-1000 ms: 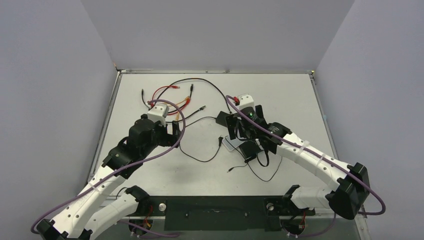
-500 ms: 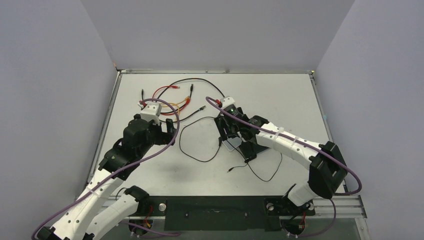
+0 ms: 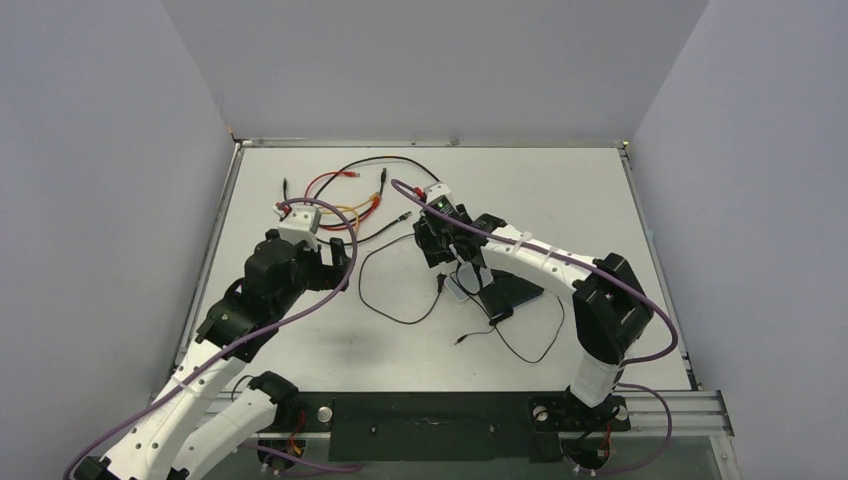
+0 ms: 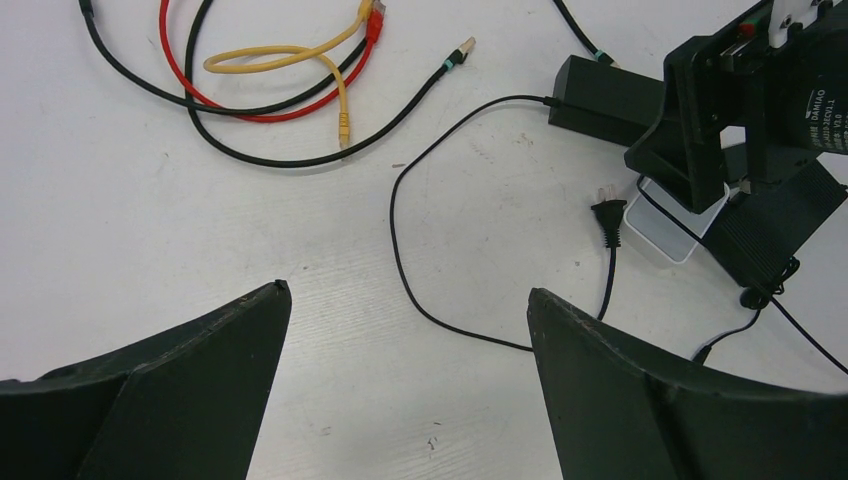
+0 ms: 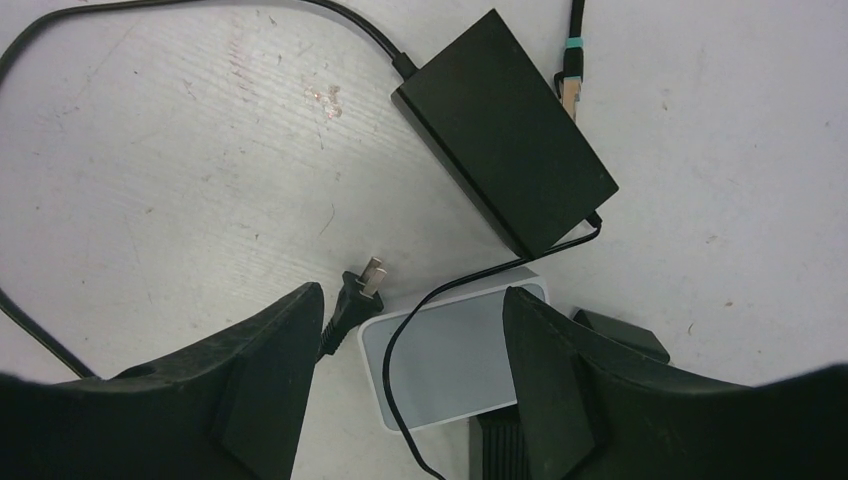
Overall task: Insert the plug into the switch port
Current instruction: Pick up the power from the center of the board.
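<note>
Left gripper (image 4: 407, 290), jaws wide and empty, hangs over the table (image 4: 150, 230). Right gripper (image 5: 410, 300), fingers well apart and gripping nothing, hovers above the grey pad (image 5: 460, 360) and a two-pin plug (image 5: 360, 285). The switch (image 4: 780, 215) lies flat just beside the pad, its ports not discernible. A teal-banded plug (image 5: 570, 85) rests beside the adapter brick (image 5: 505, 130)

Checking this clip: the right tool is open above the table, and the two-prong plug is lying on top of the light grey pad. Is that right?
Not quite. The right tool is open, but the two-prong plug lies on the bare table beside a corner of the light grey pad, not on top of it. The right wrist view shows this.
</note>
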